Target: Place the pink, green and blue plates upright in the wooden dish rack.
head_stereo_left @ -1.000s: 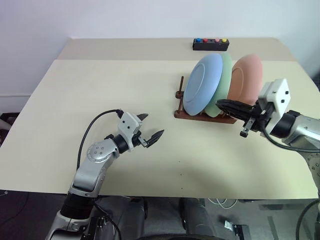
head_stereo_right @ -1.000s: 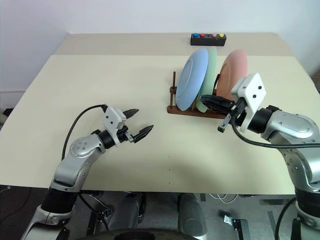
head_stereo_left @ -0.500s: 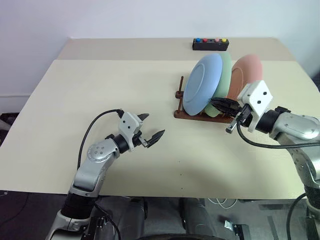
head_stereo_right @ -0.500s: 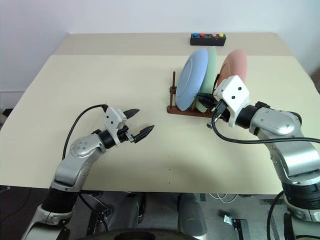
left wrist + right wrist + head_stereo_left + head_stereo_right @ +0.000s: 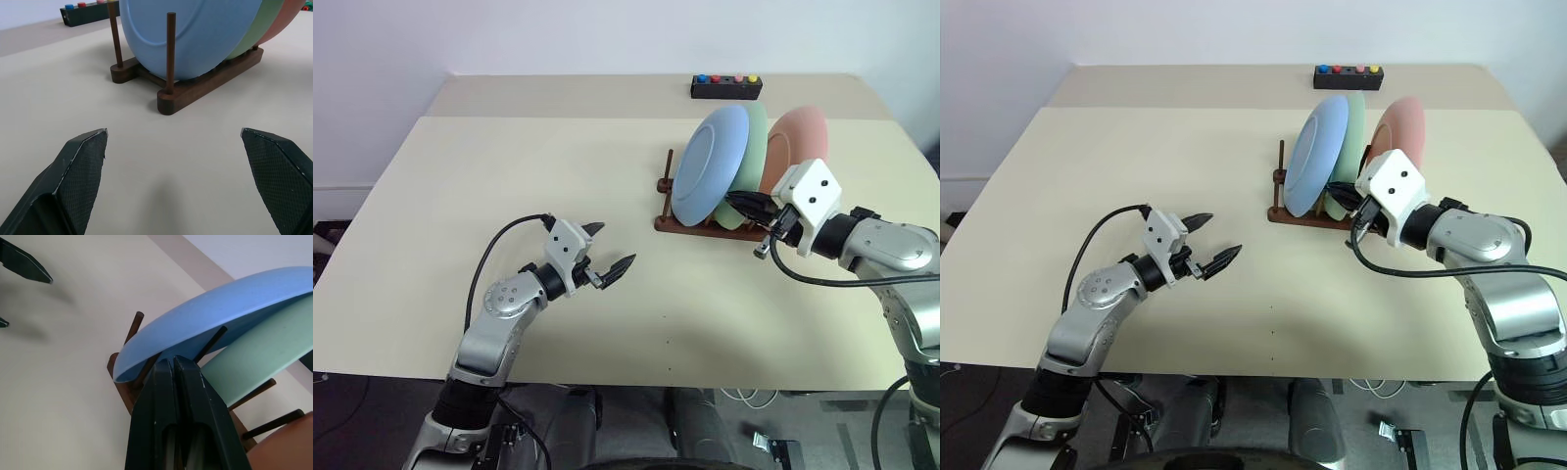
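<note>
Right gripper (image 5: 741, 203) closed, empty, at blue plate (image 5: 709, 164), left gripper (image 5: 605, 253) wide, well apart.

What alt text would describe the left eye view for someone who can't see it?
Blue plate, green plate and pink plate sit in a wooden dish rack on a beige table. The shut right gripper points at the rack; the open left gripper hovers apart.

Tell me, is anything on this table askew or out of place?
The blue plate leans back against the green plate in the wooden dish rack instead of standing straight. The shut right claw is at their lower edges. The pink plate looks fine.
</note>
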